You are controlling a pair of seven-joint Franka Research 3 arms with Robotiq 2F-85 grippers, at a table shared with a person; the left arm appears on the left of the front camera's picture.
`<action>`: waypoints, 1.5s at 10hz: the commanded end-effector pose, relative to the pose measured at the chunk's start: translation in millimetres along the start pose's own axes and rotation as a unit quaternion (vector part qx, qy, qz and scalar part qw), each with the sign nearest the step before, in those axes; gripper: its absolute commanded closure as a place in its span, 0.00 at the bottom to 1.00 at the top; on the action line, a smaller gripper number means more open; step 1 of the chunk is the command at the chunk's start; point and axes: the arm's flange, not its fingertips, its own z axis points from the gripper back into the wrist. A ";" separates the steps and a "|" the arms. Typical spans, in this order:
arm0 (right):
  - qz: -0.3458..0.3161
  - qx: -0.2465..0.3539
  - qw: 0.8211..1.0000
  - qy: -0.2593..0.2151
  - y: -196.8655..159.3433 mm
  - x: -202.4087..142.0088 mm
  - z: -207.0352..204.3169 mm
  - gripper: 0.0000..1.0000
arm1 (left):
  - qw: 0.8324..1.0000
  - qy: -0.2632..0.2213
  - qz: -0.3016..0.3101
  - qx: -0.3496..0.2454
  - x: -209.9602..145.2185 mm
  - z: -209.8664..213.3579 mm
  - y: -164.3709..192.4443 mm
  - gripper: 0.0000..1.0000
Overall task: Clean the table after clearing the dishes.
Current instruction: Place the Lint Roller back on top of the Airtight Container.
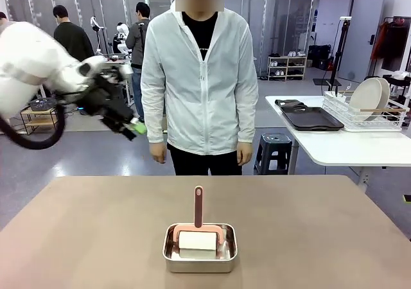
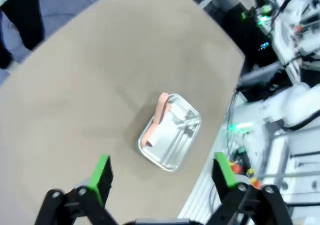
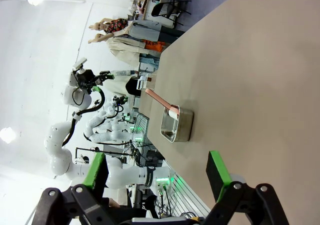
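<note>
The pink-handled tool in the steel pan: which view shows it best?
The front view: the pink-handled tool faces the camera, handle upright, white pad resting in the steel pan. The left wrist view shows it smaller, from above and tilted. The right wrist view shows it sideways, mostly its handle.

Steel pan (image 1: 200,250) lower centre, pink-handled brush (image 1: 198,228) inside; white side table (image 1: 340,144) right, wire rack (image 1: 363,112) on it.
</note>
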 end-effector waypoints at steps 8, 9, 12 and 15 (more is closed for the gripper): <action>0.009 0.001 1.000 0.005 1.4 -2.9 0.7 0.00 | 0.933 -0.222 0.282 0.027 -297.1 181.1 135.2 0.00; 0.009 0.001 1.000 0.005 1.4 -2.9 0.7 0.00 | 0.928 -0.218 0.300 0.029 -320.2 181.3 138.3 0.00; 0.009 0.001 1.000 0.005 1.4 -2.9 0.7 0.00 | 0.904 -0.207 0.364 0.089 -347.4 177.7 152.4 0.00; 0.009 0.001 1.000 0.005 1.4 -2.9 0.7 0.00 | 0.915 -0.213 0.338 0.057 -352.5 182.2 152.4 0.00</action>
